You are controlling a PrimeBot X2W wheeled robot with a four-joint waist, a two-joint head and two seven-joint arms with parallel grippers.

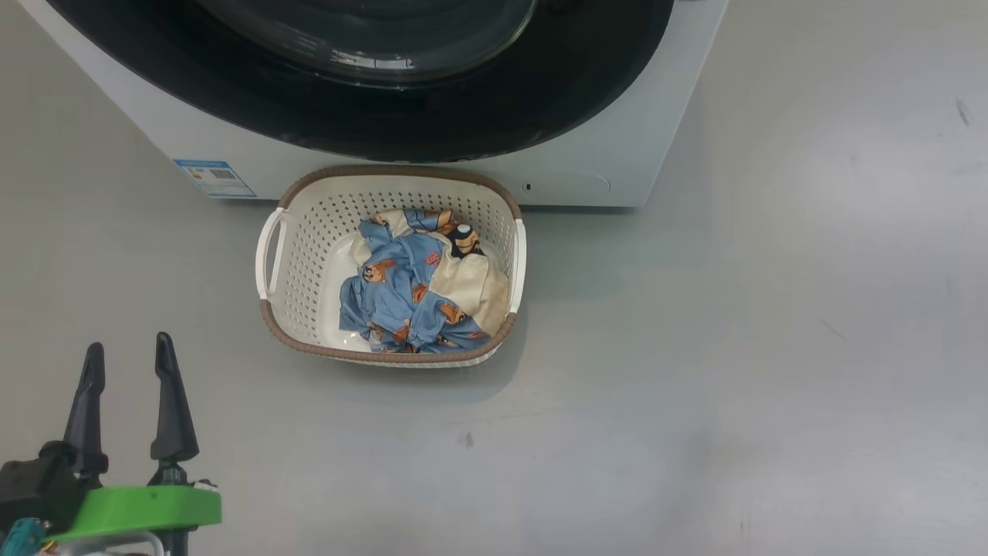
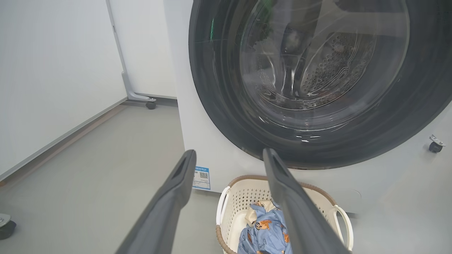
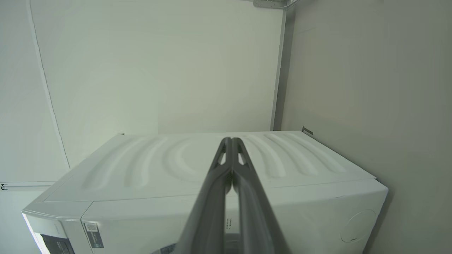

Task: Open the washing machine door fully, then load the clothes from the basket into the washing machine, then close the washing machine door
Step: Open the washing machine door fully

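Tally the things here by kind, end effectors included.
Washer: 1
Door: 1
Basket: 1
Clothes bundle: 1 (garment count unclear)
Blue sticker: 1
End effectors: 2 (left end effector open, right end effector shut)
Total: 7

We see a smooth grey floor (image 1: 772, 347) under soft, even light, with faint dull reflections. A small dark smudge (image 1: 467, 440) marks it low in the head view, and a thin scuff (image 1: 962, 112) sits near the upper right edge. In the left wrist view a white partition panel (image 2: 53, 70) runs along the floor to a grey metal upright (image 2: 118, 46), whose foot ends in a black caster (image 2: 151, 104). In the right wrist view a pale panel (image 3: 159, 70) meets a plain grey surface (image 3: 370, 70) along a straight seam.
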